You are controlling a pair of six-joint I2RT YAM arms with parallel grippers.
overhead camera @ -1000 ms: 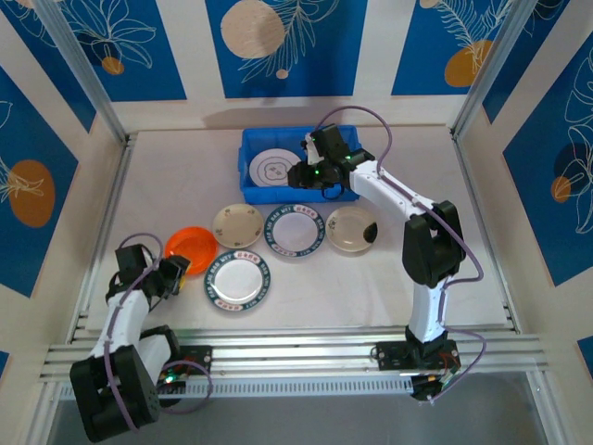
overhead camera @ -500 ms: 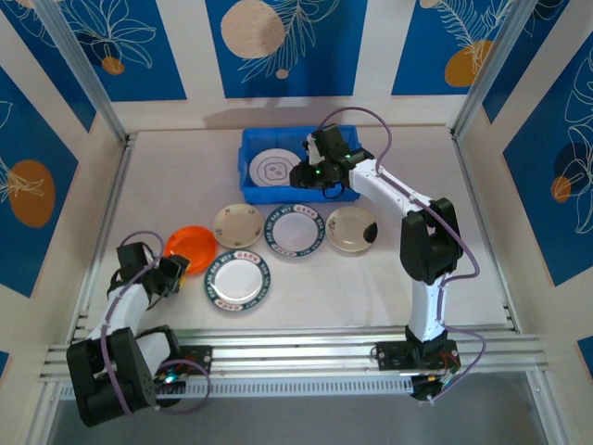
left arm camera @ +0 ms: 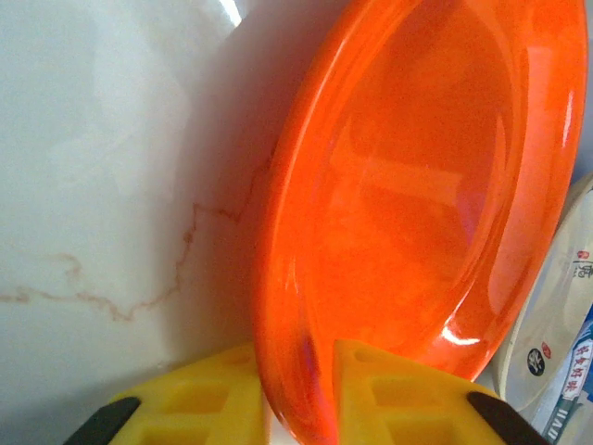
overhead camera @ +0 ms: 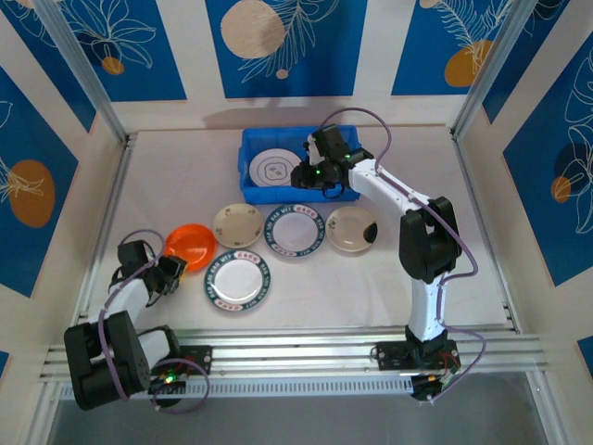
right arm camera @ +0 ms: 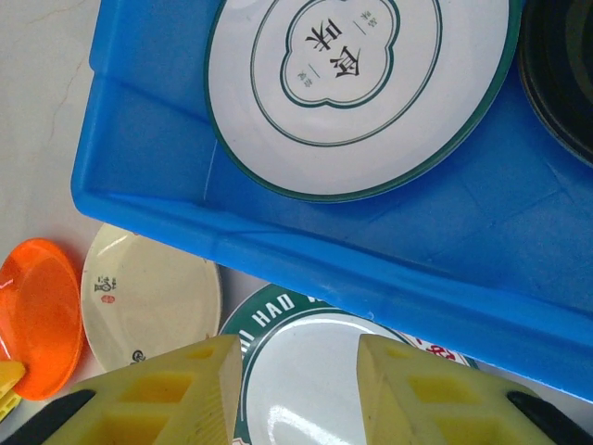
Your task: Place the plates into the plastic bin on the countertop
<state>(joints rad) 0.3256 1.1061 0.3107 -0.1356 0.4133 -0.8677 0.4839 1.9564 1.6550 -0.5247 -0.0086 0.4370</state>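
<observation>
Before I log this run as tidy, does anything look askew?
The round orange plastic plate looks tilted, its near rim between the left claw's yellow fingers while the plate still rests on the pale countertop.

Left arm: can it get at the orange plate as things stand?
Looks like yes. In the left wrist view the rim of the glossy round orange plate sits between the yellow fingers of the left gripper, which are closing on it. Nothing lies on the plate.
</observation>
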